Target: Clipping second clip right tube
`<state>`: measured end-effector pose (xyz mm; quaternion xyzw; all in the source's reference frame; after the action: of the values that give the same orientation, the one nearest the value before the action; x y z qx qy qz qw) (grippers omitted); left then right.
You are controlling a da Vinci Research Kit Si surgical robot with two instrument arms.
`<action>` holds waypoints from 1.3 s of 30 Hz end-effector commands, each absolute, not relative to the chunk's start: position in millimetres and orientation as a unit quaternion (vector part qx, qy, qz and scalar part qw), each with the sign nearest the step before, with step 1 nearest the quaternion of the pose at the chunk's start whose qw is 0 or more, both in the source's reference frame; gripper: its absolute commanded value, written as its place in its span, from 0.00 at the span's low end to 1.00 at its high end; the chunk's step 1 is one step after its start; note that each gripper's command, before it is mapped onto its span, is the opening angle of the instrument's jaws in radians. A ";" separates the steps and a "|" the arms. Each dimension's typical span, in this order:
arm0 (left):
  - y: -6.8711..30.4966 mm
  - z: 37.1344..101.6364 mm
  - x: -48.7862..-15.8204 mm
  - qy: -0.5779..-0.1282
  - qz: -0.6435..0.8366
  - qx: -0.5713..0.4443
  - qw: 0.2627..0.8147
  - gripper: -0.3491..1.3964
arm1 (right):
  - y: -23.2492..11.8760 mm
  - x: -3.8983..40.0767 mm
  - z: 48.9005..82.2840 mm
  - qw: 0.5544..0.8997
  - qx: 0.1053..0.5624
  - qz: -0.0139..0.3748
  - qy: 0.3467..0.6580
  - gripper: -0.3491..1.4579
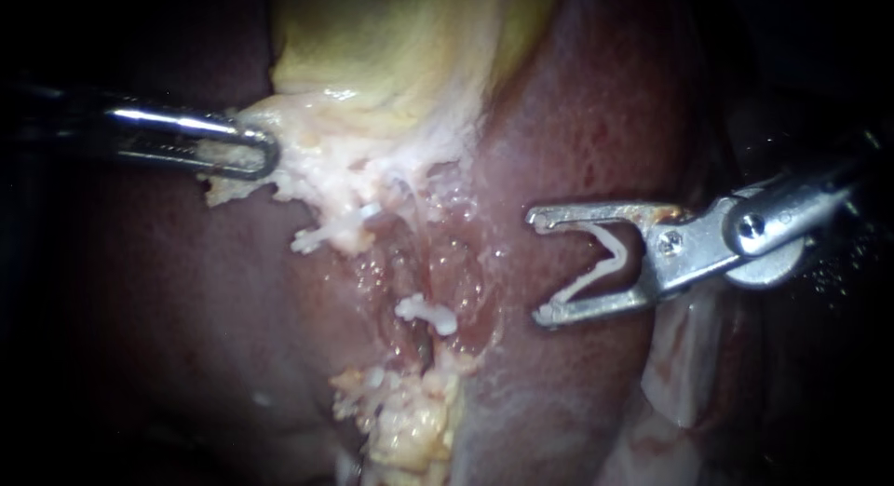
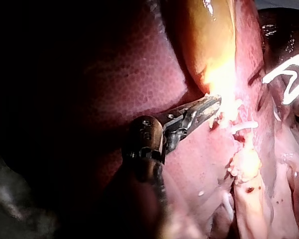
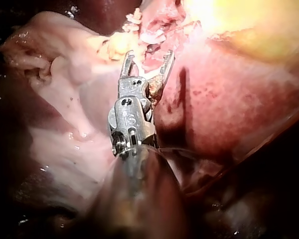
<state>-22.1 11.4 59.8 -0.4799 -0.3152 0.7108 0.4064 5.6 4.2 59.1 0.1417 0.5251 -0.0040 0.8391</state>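
Clip in right instrument, crosswise, mouth facing left

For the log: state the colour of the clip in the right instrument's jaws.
The clip is white; endoscope view shows it best.

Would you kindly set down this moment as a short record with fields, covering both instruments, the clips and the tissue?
left instrument: closed on pale tissue at the lower edge of the gallbladder
right instrument: spread wide, carrying the loaded clip, over the liver
loaded clip: white, V-shaped, open, nothing inside it
placed clip: white, in the cleft between the two instruments
gap: right instrument looks apart from the placed clip
task state: loaded clip not yet applied
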 end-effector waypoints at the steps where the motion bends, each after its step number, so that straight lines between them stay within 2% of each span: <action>1: 11.4 59.8 -22.1 -0.314 0.711 -0.480 0.407 0.00 | 3.9 5.7 59.4 0.838 0.153 0.009 0.524 0.47; 11: 11.4 59.7 -22.1 -0.314 0.711 -0.480 0.407 0.00 | 2.5 8.4 61.3 0.822 0.240 0.124 0.502 0.47; 21: 11.4 59.8 -22.1 -0.314 0.711 -0.480 0.407 0.00 | 1.4 11.4 65.3 0.800 0.291 0.211 0.480 0.47; 30: 11.4 59.8 -22.1 -0.314 0.711 -0.480 0.407 0.00 | 0.8 14.7 68.9 0.775 0.325 0.257 0.477 0.47; 39: 11.4 59.8 -22.2 -0.314 0.711 -0.480 0.407 0.00 | -0.1 17.3 71.0 0.769 0.331 0.269 0.477 0.47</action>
<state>-22.2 11.4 59.7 -0.4799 -0.3139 0.7109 0.4072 17.4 -0.1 71.2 0.3313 0.4776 0.2712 0.7672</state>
